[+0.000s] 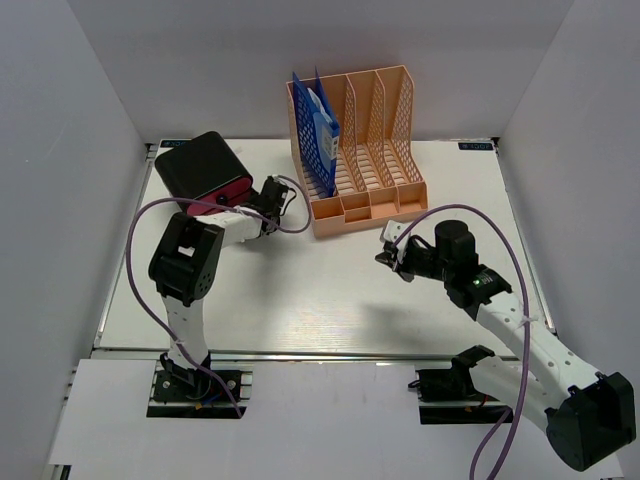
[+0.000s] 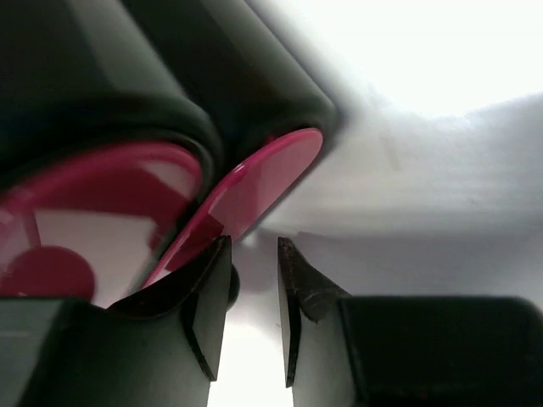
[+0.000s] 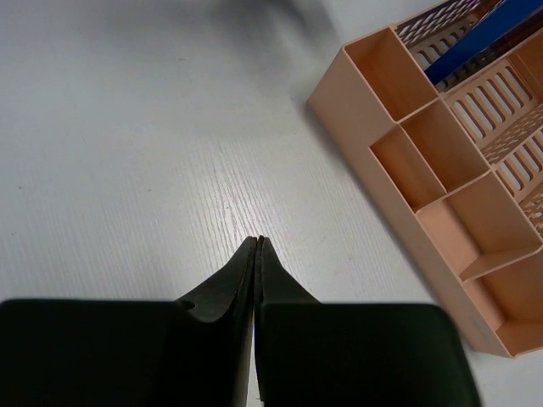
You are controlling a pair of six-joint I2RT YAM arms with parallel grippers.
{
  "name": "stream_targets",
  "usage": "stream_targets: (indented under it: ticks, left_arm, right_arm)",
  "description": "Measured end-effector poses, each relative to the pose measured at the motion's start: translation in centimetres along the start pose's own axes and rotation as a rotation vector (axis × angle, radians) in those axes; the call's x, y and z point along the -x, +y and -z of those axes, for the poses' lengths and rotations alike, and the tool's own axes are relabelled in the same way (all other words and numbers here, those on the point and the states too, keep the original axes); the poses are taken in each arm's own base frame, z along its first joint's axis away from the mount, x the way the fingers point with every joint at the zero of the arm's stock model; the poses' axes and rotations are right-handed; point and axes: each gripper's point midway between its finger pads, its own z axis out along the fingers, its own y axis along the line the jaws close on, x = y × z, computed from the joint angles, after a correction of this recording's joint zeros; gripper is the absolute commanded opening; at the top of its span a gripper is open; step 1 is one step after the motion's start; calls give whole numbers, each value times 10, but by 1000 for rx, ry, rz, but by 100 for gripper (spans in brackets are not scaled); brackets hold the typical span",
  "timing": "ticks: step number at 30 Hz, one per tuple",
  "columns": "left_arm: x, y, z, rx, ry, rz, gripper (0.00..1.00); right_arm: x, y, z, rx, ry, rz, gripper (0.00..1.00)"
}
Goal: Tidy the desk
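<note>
**Inspector:** State of the left claw (image 1: 268,200)?

**Clerk:** Jaws parted by a narrow gap, with nothing between them. The wrist view shows bare white surface through the gap.

**Inspector:** What is it working at?

**Clerk:** A black case (image 1: 200,168) at the back-left corner of the desk (image 1: 300,300). The claw is at the case's near right corner. The case's pink rim (image 2: 254,186) sits just above the left fingertip. I cannot tell whether finger and rim touch, because the view is too close and blurred.

**Inspector:** Bearing of the case from the claw?

**Clerk:** To the claw's left and slightly behind it. Its pink-edged side is turned toward the arms. The case sits skewed, not square to the desk edge.

**Inspector:** Right claw (image 1: 392,252)?

**Clerk:** Fingers pressed together and empty. It is over bare desk just in front of the rack (image 1: 370,170) and well apart from the case.

**Inspector:** Anything in the rack?

**Clerk:** Blue folders (image 1: 318,125) stand upright in the leftmost slots. I see nothing in the others.

**Inspector:** Your judgement?

**Clerk:** The left arm is plainly the nearer one for the case. The right would have to cross the whole front of the rack to reach it. The coming move turns on one fact: the rim lies up and to the left of the gap, not inside it. To take hold, I judge the claw must shift toward the case until the rim passes between the fingers. The risk is a finger riding over the rim and nudging the case farther askew.
</note>
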Motion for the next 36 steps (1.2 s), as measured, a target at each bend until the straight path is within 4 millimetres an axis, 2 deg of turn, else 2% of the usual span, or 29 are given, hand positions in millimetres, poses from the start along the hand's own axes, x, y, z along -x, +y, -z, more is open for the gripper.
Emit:
stream_targets:
  ticks: [9, 10, 12, 15, 18, 20, 21, 22, 23, 24, 25, 26, 27, 28, 30, 33, 36]
  left_arm:
    - [10, 7, 0, 10, -12, 16, 42]
    - [10, 7, 0, 10, -11, 15, 39]
    - [10, 7, 0, 9, -13, 19, 23]
    - [5, 5, 7, -7, -29, 22, 17]
    - [2, 4, 27, -61, -59, 62, 17]
    - [10, 11, 49, -114, -114, 120, 23]
    - [18, 14, 63, -150, -153, 156, 30]
    - [26, 17, 77, -196, -196, 189, 54]
    - [38, 19, 97, -263, -258, 224, 71]
    - [45, 22, 115, -320, -313, 255, 77]
    - [52, 26, 136, -378, -371, 288, 83]
    - [57, 30, 160, -440, -442, 326, 84]
    - [57, 32, 181, -497, -500, 358, 98]
    - [52, 35, 202, -548, -557, 381, 98]
    - [39, 38, 238, -634, -666, 430, 98]
    - [13, 40, 272, -714, -781, 470, 98]
    - [2, 35, 284, -767, -831, 476, 98]
  right_arm:
    - [-3, 1, -1, 5, 7, 11, 0]
    - [-3, 1, -1, 4, 7, 13, 0]
    - [-3, 0, -1, 5, 8, 15, 0]
    - [-4, 0, -1, 6, 10, 16, 0]
    - [-5, 0, -1, 7, 13, 16, 0]
    - [-7, 1, -3, 10, 19, 12, 0]
    - [-8, 1, -3, 12, 23, 9, 9]
    - [-10, 0, -4, 12, 28, 4, 17]
    - [-12, 0, -4, 10, 35, 0, 25]
    - [-14, -1, -4, 7, 42, -5, 41]
    - [-17, -3, -4, 2, 48, -14, 48]
    - [-18, -4, -4, -3, 53, -23, 53]
    - [-20, -6, -3, -13, 58, -35, 66]
    - [-22, -8, -2, -22, 62, -54, 80]
    - [-24, -13, -1, -46, 65, -84, 88]
    - [-25, -19, 2, -81, 65, -149, 89]
    - [-23, -24, 5, -125, 52, -262, 89]
